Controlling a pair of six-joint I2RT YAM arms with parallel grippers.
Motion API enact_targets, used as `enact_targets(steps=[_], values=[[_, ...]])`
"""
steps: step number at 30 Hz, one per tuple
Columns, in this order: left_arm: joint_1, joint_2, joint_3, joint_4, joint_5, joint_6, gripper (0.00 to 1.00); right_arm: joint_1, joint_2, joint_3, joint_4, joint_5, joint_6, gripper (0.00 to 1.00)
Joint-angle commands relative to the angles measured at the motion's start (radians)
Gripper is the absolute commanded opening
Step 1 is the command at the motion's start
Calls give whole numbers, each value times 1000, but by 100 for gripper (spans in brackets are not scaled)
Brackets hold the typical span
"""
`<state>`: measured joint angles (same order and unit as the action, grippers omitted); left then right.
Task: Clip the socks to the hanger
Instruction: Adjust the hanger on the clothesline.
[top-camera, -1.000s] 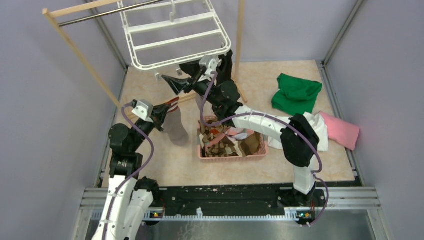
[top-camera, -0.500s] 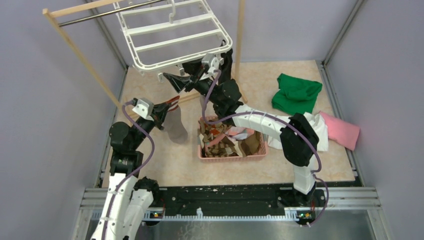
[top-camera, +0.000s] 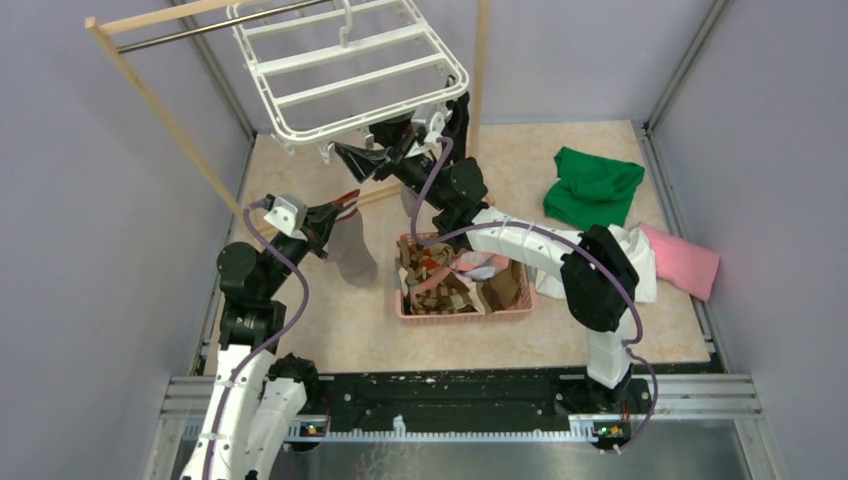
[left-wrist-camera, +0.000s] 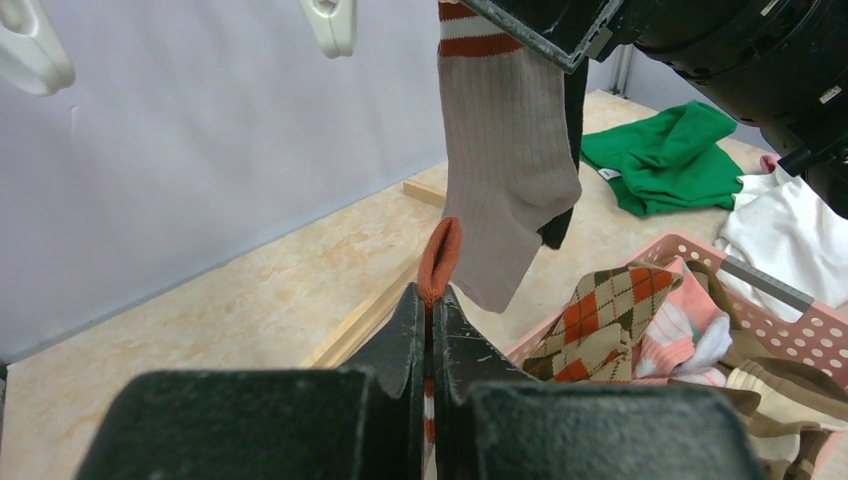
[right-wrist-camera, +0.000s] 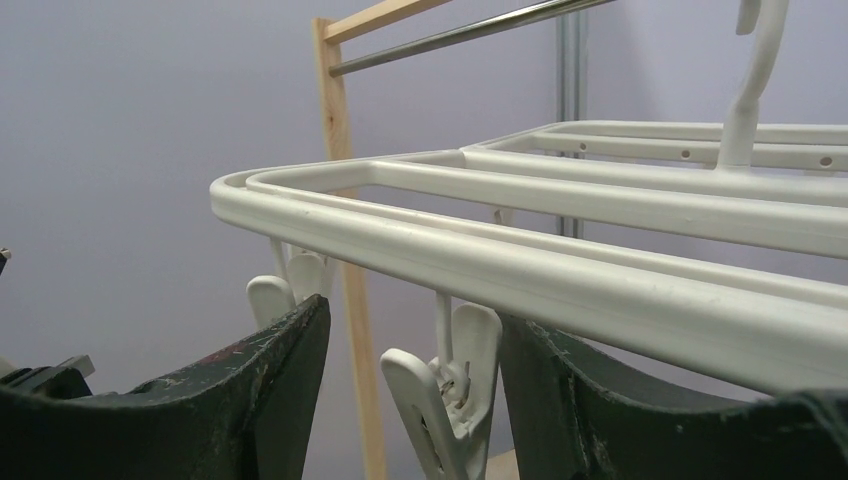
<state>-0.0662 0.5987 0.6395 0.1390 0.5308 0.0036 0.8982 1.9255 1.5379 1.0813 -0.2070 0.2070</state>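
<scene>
The white hanger (top-camera: 350, 70) hangs from the rack at the back. My right gripper (top-camera: 362, 156) is open just under its near edge; in the right wrist view (right-wrist-camera: 415, 390) a white clip (right-wrist-camera: 455, 395) dangles between the jaws, close to the right finger, below the hanger rail (right-wrist-camera: 600, 285). My left gripper (top-camera: 338, 212) is shut on the orange-striped cuff (left-wrist-camera: 438, 262) of a grey-brown sock (top-camera: 352, 255) that hangs below it. Another grey-brown sock (left-wrist-camera: 505, 160) and a black sock (left-wrist-camera: 570, 120) hang ahead, their tops hidden by the right arm. Free clips (left-wrist-camera: 330, 22) hang above.
A pink basket (top-camera: 465, 312) holds an argyle sock (left-wrist-camera: 610, 310) and more socks. Green (top-camera: 592, 185), white (top-camera: 640, 260) and pink (top-camera: 680, 260) cloths lie at the right. The wooden rack (top-camera: 160, 110) has a post (top-camera: 480, 60) and a floor bar (left-wrist-camera: 370, 315).
My right gripper has risen a little to the hanger's near edge, and the hanger has shifted slightly up and right. My left gripper has stayed still with the sock.
</scene>
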Motion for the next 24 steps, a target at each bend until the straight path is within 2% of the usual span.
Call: enact_targets(steps=[1, 24], values=[[0, 3, 40, 60, 12, 12, 0, -8, -26, -9, 60, -19, 16, 61], [-1, -16, 27, 75, 9, -1, 0, -10, -87, -70, 87, -45, 3, 60]])
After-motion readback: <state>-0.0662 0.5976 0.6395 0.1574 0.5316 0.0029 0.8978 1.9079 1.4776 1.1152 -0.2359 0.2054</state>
